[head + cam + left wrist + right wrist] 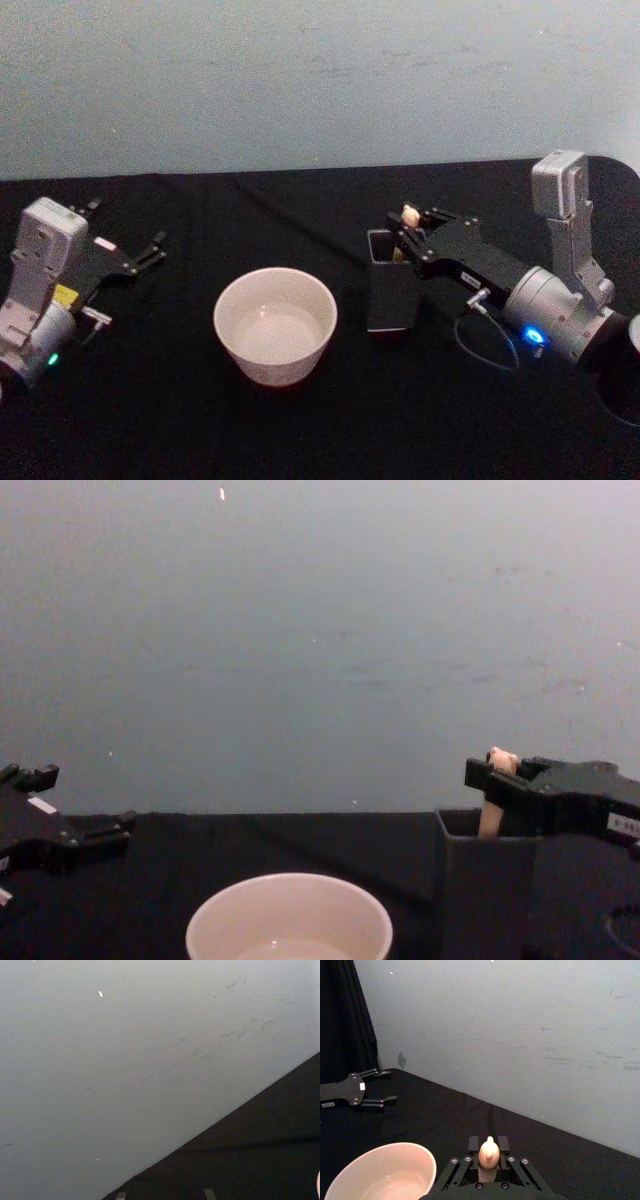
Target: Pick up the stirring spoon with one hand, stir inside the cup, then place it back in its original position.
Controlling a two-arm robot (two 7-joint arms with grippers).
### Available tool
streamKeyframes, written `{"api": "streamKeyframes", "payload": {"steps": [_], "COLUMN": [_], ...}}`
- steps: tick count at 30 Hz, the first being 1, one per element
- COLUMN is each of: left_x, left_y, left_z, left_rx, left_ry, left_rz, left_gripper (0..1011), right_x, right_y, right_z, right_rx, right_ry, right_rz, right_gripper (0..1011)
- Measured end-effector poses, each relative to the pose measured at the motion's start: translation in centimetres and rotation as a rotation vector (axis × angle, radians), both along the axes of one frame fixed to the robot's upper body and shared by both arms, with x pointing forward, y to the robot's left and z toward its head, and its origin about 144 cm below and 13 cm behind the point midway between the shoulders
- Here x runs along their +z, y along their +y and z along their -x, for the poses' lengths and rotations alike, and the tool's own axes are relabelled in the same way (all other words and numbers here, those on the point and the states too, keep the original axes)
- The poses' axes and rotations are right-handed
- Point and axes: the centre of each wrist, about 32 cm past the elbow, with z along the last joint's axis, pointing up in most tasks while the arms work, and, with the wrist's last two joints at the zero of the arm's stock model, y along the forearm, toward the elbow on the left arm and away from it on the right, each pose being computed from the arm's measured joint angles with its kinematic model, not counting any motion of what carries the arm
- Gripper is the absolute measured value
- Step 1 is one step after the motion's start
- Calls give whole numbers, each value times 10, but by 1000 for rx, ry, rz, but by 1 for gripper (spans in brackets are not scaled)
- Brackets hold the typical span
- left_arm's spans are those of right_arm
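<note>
One cup, one stirring spoon — right hand grips it; left hand open.

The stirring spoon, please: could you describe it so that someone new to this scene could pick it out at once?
Start at the black table and find the cream-white cup near its middle. To the cup's right stands a dark square holder, and the stirring spoon rises from it between the fingers of the right gripper. Its small beige knob top is the one pale thing among dark parts.
</note>
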Motion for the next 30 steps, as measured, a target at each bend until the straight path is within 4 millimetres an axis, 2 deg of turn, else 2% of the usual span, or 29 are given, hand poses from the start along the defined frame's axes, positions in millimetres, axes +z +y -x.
{"api": "streamKeyframes", "payload": {"steps": [3,5,16,17,22,26,30], "left_x": [0,0,0,0,0,0,0], "left_y": [0,0,0,0,0,0,0], "left_z": [0,0,0,0,0,0,0], "left_rx": [0,0,0,0,0,0,0], "left_ry": [0,0,0,0,0,0,0], "left_rz": [0,0,0,0,0,0,0], "left_gripper": [1001,1001,1001,1001,1001,1001,1001], "right_x": [0,0,1,1,1,1,2], "right_y": [0,0,0,0,0,0,0], "right_z": [0,0,0,0,0,0,-1], "right_rx": [0,1,2,2,2,2,1], "right_ry": [-1,-1,-3,-3,-3,-3,-9], "right_rz": [0,0,-1,-2,-2,-2,-14], "right_gripper": [333,362,752,752,913,1000,1002]}}
